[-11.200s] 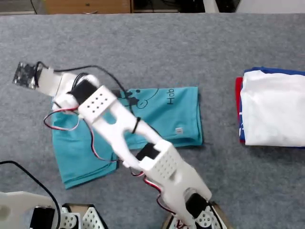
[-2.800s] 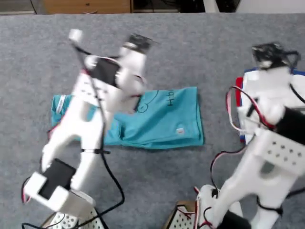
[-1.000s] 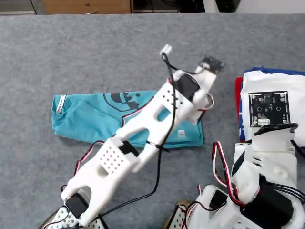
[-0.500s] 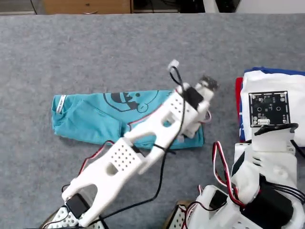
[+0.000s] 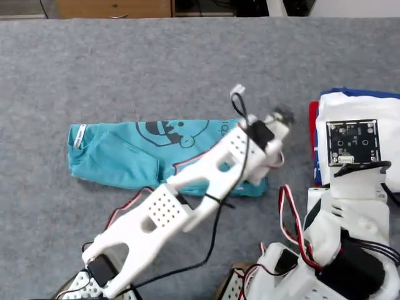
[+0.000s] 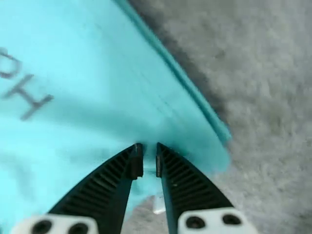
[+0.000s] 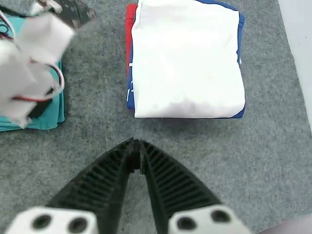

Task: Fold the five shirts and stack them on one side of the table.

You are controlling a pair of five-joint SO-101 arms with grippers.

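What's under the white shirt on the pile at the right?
Under the white shirt, a blue shirt's edges and a red shirt's edge stick out. The rest is covered, so further layers cannot be told.

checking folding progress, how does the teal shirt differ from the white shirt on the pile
The teal shirt is a long, loosely folded strip; the white shirt is a compact rectangle. The teal shirt lies alone on the table; the white shirt tops a blue shirt. The left gripper is part open at the teal shirt's corner; no gripper touches the white shirt. Both lie flat.
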